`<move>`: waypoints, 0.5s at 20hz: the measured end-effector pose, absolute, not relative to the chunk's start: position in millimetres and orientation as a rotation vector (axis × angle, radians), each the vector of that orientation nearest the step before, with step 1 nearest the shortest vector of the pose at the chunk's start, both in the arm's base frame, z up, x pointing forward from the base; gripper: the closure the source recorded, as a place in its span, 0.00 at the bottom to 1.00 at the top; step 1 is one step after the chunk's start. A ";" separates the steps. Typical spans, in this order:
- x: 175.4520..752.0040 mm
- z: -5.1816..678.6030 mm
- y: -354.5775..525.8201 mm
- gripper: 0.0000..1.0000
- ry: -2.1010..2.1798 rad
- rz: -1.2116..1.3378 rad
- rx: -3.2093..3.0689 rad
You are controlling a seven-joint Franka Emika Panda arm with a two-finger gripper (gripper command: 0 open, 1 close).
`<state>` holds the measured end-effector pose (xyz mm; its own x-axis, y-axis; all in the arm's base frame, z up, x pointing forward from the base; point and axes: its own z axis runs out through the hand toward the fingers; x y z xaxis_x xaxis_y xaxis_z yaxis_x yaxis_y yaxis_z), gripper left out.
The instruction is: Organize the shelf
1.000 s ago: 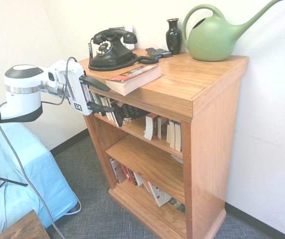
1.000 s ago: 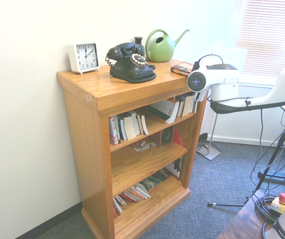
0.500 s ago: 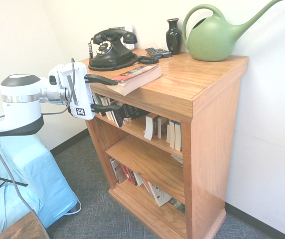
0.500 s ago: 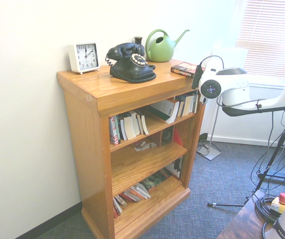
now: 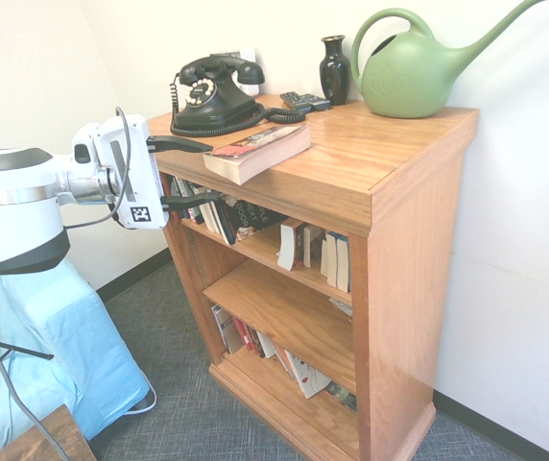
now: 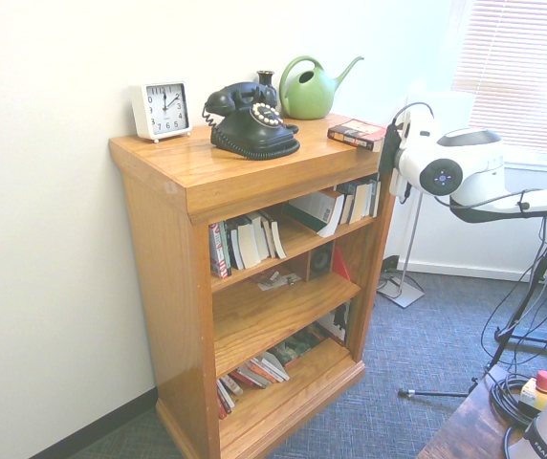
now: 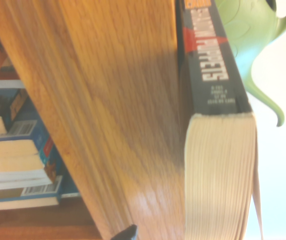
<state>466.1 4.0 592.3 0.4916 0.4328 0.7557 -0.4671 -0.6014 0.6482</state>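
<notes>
Against the white wall stands the oak shelf [image 5: 390,182], its wide top carrying a black rotary telephone [image 5: 214,93], a dark vase [image 5: 334,67], a green watering can [image 5: 411,72], a white alarm clock [image 6: 161,108], and a thick paperback book [image 5: 257,151] lying flat at the front corner nearest me. Over the last second my gripper [image 5: 190,173] has drawn back from the corner and rolled, so its fingers now sit one above the other, spread wide, bracketing the overhanging edge with nothing between them; the upper finger ends just short of the book. I read this as re-aligning for a grasp on the book, not yet begun. Contents: the upper level [image 6: 283,251] holds leaning paperbacks in two clusters; the middle level [image 5: 284,322] is nearly bare, with small flat items; the bottom level [image 6: 293,392] holds slumped books.
</notes>
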 end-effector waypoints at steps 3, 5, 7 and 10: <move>483.0 592.2 -2.8 0.00 -0.013 1.247 1.836; 495.0 590.7 -3.8 0.00 0.000 1.247 1.840; 505.5 591.3 -1.2 0.00 0.013 1.252 1.845; 511.7 593.5 8.0 1.00 0.032 1.264 1.849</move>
